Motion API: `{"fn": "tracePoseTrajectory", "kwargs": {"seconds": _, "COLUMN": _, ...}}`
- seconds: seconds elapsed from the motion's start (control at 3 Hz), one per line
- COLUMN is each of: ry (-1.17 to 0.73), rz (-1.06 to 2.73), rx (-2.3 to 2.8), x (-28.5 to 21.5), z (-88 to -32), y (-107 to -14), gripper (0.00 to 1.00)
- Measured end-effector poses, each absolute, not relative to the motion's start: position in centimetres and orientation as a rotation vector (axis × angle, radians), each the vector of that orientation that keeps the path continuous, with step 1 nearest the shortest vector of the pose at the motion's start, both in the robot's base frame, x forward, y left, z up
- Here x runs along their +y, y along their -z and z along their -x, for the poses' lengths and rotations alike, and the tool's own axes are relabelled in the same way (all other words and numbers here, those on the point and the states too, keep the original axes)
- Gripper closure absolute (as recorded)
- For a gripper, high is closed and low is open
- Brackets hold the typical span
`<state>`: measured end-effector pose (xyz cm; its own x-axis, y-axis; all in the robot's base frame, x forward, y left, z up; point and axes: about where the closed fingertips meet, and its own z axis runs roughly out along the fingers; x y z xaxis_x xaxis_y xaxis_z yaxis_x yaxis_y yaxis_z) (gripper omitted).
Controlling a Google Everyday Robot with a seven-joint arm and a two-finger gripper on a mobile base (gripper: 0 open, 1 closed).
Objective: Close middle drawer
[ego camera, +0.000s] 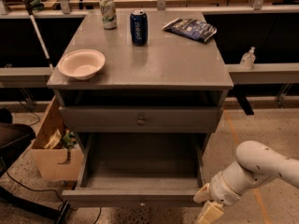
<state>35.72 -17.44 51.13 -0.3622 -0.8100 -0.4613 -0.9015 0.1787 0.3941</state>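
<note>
The middle drawer (pixel 135 196) is the wide grey drawer pulled far out of the cabinet. Its empty inside (pixel 142 160) is open to view, and its front edge with a small knob (pixel 141 202) lies near the bottom of the camera view. Above it is the uppermost drawer front (pixel 140 119) with its own knob. The lowest drawer is hidden beneath. My gripper (pixel 208 209), cream-coloured on a white arm (pixel 261 164), is low at the bottom right, just beside the open drawer's front right corner.
On the cabinet top (pixel 187 64) stand a white bowl (pixel 81 63), a blue can (pixel 138 27), a pale can (pixel 108 12) and a dark snack bag (pixel 190 29). A cardboard box (pixel 53 148) sits left of the cabinet. A sanitizer bottle (pixel 247 58) stands on the right ledge.
</note>
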Motion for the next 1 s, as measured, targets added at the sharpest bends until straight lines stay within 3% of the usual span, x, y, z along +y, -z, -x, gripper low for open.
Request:
{"fn": "tracePoseTrajectory", "kwargs": {"seconds": 0.67, "ry": -0.979, "rz": 1.699, "rx": 2.269, "x": -17.0, "z": -34.7, "y": -49.5, "gripper": 0.88}}
{"fn": "tracePoseTrajectory", "kwargs": {"seconds": 1.0, "ry": -1.005, "rz": 1.708, "rx": 2.282, "x": -16.7, "z": -34.6, "y": -48.4, "gripper": 1.0}}
